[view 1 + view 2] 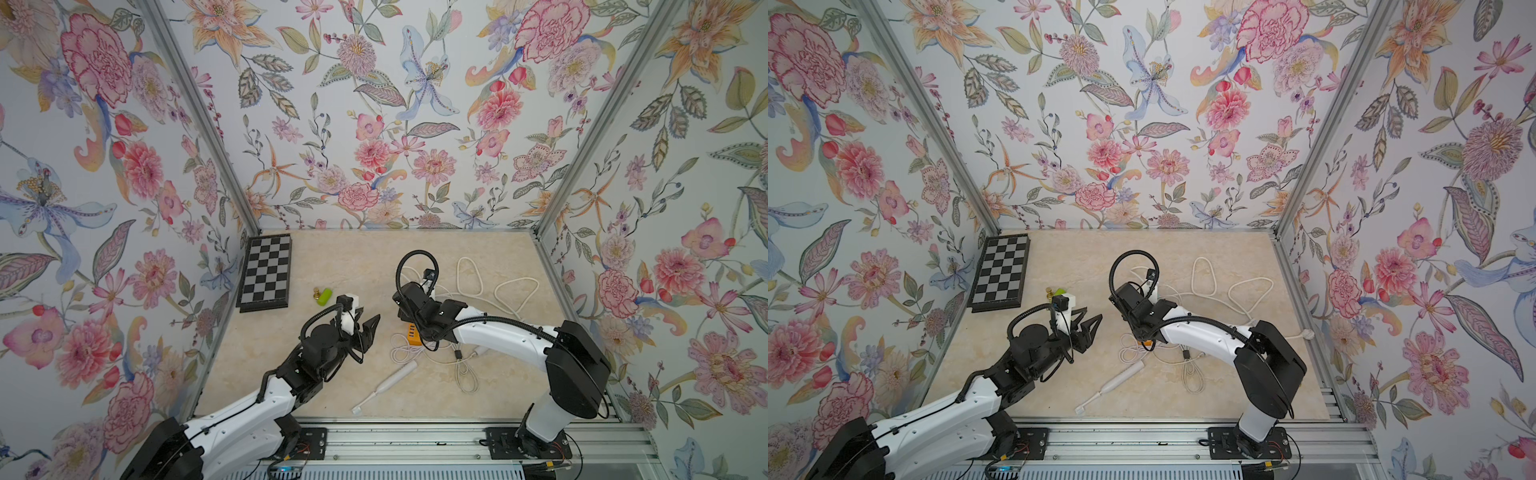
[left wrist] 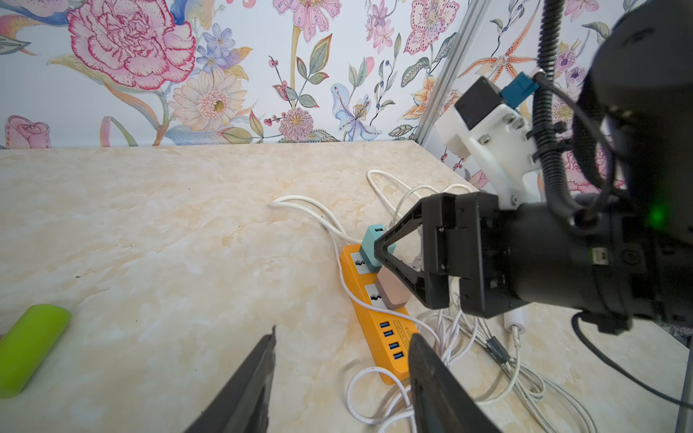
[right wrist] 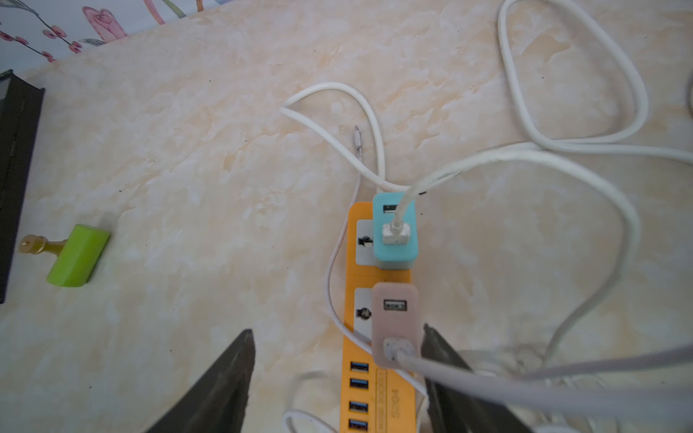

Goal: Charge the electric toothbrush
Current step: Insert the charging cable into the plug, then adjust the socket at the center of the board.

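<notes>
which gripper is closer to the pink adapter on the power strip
Right. The right gripper hangs directly over the pink adapter, its jaws open. The left gripper hovers off to one side of the power strip, clear of it, empty and open.

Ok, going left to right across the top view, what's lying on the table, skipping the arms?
chessboard → gold chess piece → green block → electric toothbrush → thick white cable loops. The orange power strip overlaps the toothbrush's span, so I left it out.
</notes>
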Available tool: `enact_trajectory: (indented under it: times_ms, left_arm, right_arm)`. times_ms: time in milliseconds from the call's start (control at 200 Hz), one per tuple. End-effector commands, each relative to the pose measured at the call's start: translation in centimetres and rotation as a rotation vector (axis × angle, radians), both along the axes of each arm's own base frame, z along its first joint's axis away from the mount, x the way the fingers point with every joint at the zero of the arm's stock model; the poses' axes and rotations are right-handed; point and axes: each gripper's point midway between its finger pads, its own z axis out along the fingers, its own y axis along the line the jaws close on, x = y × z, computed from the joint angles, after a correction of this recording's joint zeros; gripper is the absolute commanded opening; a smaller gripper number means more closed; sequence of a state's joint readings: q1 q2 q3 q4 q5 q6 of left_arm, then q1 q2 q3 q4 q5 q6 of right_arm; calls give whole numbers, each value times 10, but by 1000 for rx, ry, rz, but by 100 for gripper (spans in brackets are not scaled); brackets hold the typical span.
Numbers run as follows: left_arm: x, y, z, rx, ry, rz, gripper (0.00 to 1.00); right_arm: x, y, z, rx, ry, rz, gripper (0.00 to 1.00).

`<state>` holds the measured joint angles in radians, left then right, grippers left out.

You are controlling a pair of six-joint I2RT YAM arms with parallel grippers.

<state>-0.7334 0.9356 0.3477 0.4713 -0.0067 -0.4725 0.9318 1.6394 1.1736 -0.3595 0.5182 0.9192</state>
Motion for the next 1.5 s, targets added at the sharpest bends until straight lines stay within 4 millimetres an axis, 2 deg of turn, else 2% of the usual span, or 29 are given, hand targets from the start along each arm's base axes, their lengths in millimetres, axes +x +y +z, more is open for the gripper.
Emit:
enact_trajectory:
  times_ms: [0,190,320,430,480,540,786,1241,1371,1496]
  left_arm:
    - [2,-6,12,-16,-5,-9,57]
    - [2,-6,10,-22,27,-6,57]
    - [1,-9,7,-49,55,-10,57]
    - [0,-12,7,-84,59,-10,57]
    - [0,-14,7,-95,63,-9,57]
    - [1,-14,5,-101,69,-5,57]
    - [2,-14,0,-95,86,14,57]
    - [6,-14,-6,-74,102,32,56]
    - [7,-13,-6,-64,98,39,57]
    - [8,-13,-5,-60,97,44,57]
  right_arm:
    - [-21,2,0,74,84,87,77]
    - [-54,-13,-5,125,160,201,80]
    - [-67,-31,-19,94,190,293,73]
    - [-63,-29,-24,39,149,440,65]
    - [-56,-34,-30,24,147,463,58]
    - [-48,-39,-40,61,171,471,56]
    - [-38,-33,-61,5,151,545,39]
    - [-33,-30,-108,-93,214,576,35]
    - [-35,-25,-114,-84,224,603,32]
    - [-37,-21,-111,-63,223,606,22]
